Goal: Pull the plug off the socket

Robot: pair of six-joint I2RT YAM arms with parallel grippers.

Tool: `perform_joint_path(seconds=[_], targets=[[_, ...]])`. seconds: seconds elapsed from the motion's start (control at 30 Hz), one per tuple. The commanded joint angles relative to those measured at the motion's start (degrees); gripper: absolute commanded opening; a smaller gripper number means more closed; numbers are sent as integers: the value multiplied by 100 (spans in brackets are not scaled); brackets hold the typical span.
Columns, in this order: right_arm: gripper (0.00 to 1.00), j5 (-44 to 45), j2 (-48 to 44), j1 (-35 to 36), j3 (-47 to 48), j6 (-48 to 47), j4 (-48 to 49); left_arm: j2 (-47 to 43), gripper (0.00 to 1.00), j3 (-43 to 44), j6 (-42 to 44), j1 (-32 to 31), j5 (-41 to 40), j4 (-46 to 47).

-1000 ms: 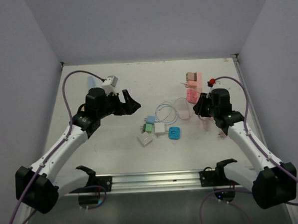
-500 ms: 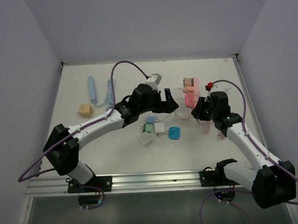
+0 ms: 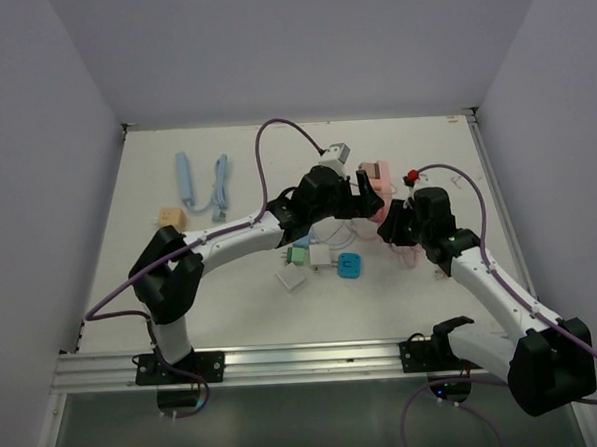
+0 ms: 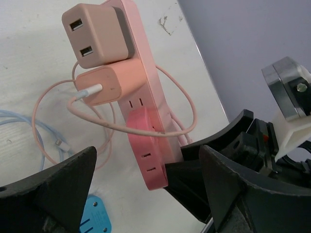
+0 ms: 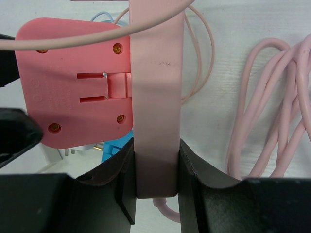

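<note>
Right pincer point(image 5: 155, 167) clamps socket strip point(image 5: 154, 73) end — left pincer point(image 4: 146, 189) wide, facing plug point(image 4: 95, 34).

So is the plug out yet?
Not yet. Done: the right gripper is clamped on the end of the pink power strip, holding it steady. In hand: the left gripper hangs open by the strip, facing the plugs. Left to do: close on a plug, maybe the flat red-pink one, and pull it free. Every plug on the strip sits in its socket.
</note>
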Motion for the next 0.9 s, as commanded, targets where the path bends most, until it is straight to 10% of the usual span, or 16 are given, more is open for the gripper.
perform_joint_path(seconds=[0.0, 0.87], targets=[[0, -34, -138, 53, 126, 59, 687, 233, 89, 340, -178, -39, -282, 382], [0, -834, -218, 62, -5, 366, 1196, 32, 51, -802, -855, 84, -230, 1524]])
